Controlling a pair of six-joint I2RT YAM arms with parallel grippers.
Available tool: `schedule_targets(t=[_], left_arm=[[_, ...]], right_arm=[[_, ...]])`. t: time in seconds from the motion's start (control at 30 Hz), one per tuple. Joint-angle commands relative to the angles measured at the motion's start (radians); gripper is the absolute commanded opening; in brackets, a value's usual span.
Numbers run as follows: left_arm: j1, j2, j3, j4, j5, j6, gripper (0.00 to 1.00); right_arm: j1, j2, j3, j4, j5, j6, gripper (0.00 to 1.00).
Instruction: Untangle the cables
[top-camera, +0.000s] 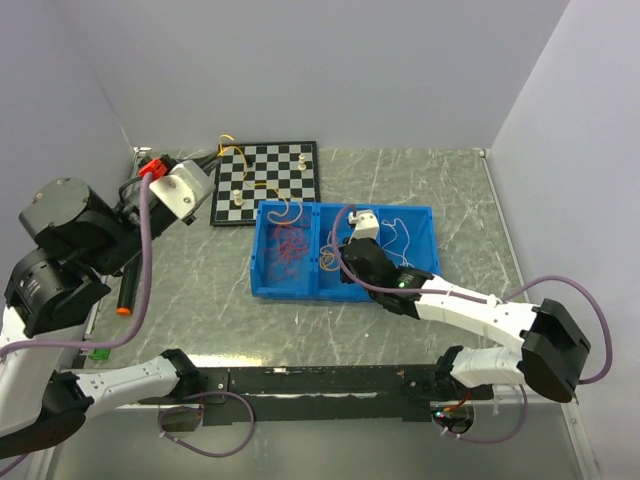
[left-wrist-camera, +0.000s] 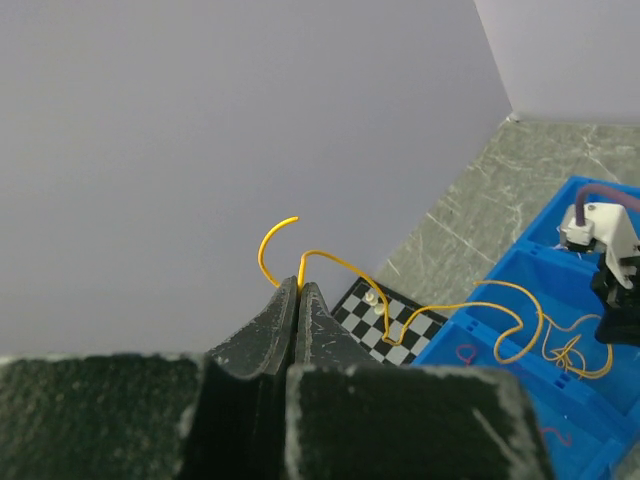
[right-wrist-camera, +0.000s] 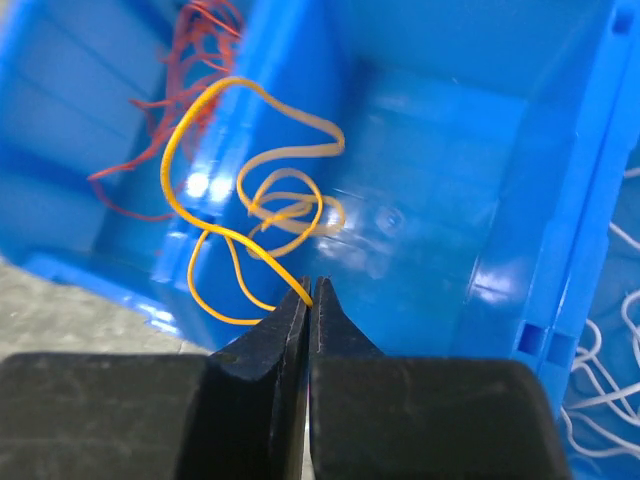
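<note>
left pincer (left-wrist-camera: 298, 285): jaws pressed together, nipping the yellow cable (left-wrist-camera: 270, 235) just below its free end, which curls up and over to the left of the tips; pincer held high beside the pale back-left wall, above the table. right pincer (right-wrist-camera: 310, 290): jaws closed tight on another stretch of yellow cable, tips held above the middle compartment of the blue bin (top-camera: 290, 293). yellow cable, lie: long axis runs from the raised left pincer at back left, sagging down and across past a corner of the chessboard (top-camera: 270, 180), over the bin's rim and into the middle compartment at front right; there it gathers in a loose knot of loops just beyond the right pincer, one big loop arching up against the divider wall on the left. red cables (top-camera: 292, 245): a tangled heap on the floor of the bin's left compartment, apart from the yellow. white cables (top-camera: 398, 232): thin strands spread in the right compartment, on the far side of the wall from the right pincer. chessboard: flat on the grey-green marbled table (top-camera: 200, 300), touching or just behind the bin's back-left corner, a few pale chess pieces (top-camera: 237, 197) upright on it.
</note>
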Motion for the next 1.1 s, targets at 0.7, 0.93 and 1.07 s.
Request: schedule_targets(t=[0.7, 0.93, 1.07], left_arm=[[-0.003, 0.291, -0.033, 0.16, 0.159, -0.249, 0.01], [-0.006, 0.463, -0.053, 0.229, 0.193, -0.299, 0.01], [-0.011, 0.567, -0.018, 0.177, 0.191, -0.286, 0.01]], right_arm=[[-0.043, -0.424, 0.014, -0.232, 0.123, 0.208, 0.87], [-0.044, -0.618, -0.03, -0.393, 0.236, 0.283, 0.87], [-0.046, -0.646, -0.041, -0.437, 0.26, 0.3, 0.88]])
